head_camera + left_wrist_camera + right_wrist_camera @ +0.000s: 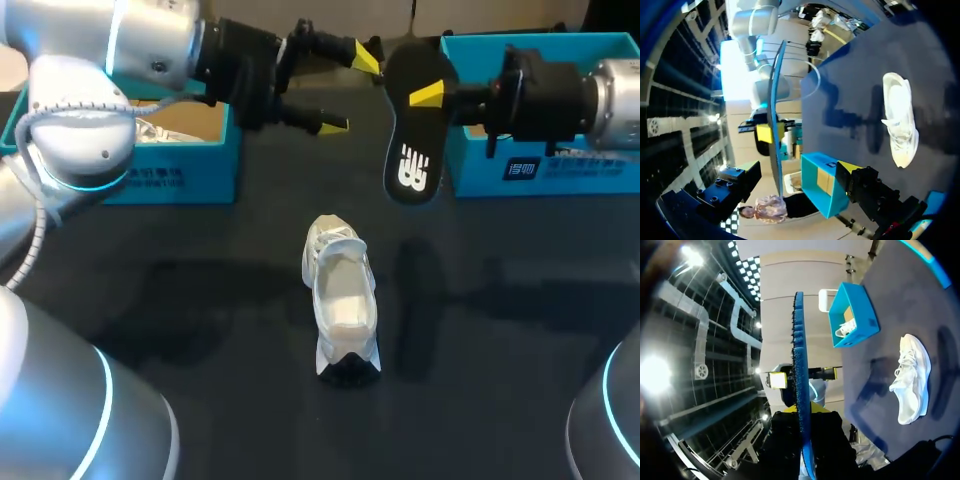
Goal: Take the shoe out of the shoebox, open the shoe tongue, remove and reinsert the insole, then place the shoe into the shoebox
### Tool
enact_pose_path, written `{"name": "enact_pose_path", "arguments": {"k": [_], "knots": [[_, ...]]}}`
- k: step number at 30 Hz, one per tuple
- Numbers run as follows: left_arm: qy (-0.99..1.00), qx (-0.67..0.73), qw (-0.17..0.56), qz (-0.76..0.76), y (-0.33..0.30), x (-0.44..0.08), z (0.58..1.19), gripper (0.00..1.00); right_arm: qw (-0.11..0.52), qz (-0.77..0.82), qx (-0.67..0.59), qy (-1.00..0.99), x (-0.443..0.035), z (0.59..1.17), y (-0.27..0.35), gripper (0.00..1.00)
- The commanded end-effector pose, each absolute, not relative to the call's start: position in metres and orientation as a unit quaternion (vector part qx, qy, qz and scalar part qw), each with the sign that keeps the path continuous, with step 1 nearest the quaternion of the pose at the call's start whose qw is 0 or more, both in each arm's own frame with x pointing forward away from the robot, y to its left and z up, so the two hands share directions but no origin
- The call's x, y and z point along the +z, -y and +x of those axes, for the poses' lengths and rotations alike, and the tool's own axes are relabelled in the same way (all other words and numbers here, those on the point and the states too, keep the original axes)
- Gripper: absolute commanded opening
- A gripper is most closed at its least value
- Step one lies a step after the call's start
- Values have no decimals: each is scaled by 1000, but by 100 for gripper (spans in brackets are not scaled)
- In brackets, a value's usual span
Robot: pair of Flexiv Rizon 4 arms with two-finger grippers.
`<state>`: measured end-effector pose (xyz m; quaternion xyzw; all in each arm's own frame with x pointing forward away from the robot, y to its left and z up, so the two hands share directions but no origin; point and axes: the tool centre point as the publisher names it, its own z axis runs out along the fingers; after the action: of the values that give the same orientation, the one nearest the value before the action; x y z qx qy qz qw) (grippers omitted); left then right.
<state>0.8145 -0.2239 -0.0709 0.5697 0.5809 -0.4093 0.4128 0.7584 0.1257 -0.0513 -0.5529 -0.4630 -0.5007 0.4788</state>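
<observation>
- The white shoe (340,300) stands on its sole near the middle of the dark table (200,300). It is out of both boxes, with its opening facing up and its dark end toward 6 o'clock.
- Well above the table, at 12 to 1 o'clock from the shoe, the black insole (412,120) hangs in the air, long axis roughly 12 to 6.
- The right arm comes in level from 3 o'clock over the right-hand box. The right gripper (430,95) is clamped on the insole's upper half, one yellow tip showing on its face. The right wrist view shows the insole (799,365) edge-on, pinched between that gripper's (802,415) fingers.
- The left arm comes in from 9 o'clock, forearm level and pointing toward 3 o'clock. The left gripper (350,90) is spread wide and holds nothing, its tips just beside the insole's 9 o'clock edge. Whether they touch cannot be told.
- A white logo (413,168) sits on the insole's lower end.
- Farther back, at 10 o'clock, a blue box (185,170) holds another white shoe (150,130); the print on its front is too small to read.
- At 2 o'clock, a second blue box (560,175) carries a small dark label (520,168).
</observation>
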Motion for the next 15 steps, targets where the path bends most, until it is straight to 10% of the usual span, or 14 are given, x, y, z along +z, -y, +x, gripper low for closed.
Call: {"name": "enact_pose_path", "arguments": {"k": [1, 15], "knots": [[-561, -445, 448, 535, 229, -74, 817, 100, 475, -555, -504, 461, -52, 756, -133, 0], [-545, -460, 454, 534, 248, -65, 812, 56, 473, -553, -507, 461, -54, 760, -138, 0]]}}
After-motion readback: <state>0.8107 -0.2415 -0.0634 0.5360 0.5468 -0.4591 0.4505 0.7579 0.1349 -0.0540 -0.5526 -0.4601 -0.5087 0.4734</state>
